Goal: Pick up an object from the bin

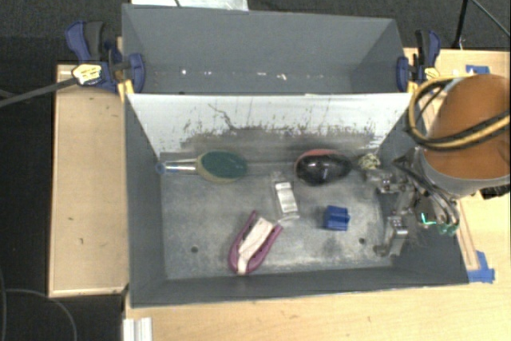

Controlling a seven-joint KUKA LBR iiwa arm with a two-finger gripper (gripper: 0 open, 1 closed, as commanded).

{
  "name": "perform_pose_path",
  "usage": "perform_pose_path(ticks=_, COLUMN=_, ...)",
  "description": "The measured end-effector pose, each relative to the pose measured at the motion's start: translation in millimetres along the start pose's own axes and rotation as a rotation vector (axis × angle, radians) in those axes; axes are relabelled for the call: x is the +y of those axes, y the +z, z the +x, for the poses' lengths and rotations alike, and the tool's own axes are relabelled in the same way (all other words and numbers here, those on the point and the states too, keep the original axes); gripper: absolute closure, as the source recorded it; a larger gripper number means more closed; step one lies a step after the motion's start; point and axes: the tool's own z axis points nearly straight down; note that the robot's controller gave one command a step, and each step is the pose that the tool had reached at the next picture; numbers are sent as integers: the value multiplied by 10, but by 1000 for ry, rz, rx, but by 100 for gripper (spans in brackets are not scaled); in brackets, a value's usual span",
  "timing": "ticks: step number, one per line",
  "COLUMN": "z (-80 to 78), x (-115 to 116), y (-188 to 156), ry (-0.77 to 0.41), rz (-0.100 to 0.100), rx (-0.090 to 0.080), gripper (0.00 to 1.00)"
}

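Reaching down into the grey bin (200,235), my pincer (391,242) hangs low over the floor, close beside the side wall. Whether it is released or clenched I cannot tell. Nearest to it, just toward the bin's middle, lies a small blue block (336,218). Beyond that sits a silvery packet (285,200), with a purple-and-white thing (254,243) farther off. A dark oval object (323,168) lies near, toward the back wall, and a green-headed brush (217,166) lies well apart.
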Motion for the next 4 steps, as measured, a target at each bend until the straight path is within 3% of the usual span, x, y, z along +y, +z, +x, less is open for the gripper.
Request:
perform_pose_path(ticks=1, z=-377, x=220, y=1104, ry=-223, rz=0, rx=-6, gripper=0)
perform_pose_path(ticks=2, z=-377, x=213, y=1088, ry=-225, rz=2, rx=-8, gripper=100)
perform_pose_path(ticks=3, z=-207, x=214, y=153, ry=-158, rz=3, rx=-15, gripper=100)
perform_pose_path(ticks=4, z=-565, x=187, y=-547, ry=-137, rz=4, rx=-19, gripper=100)
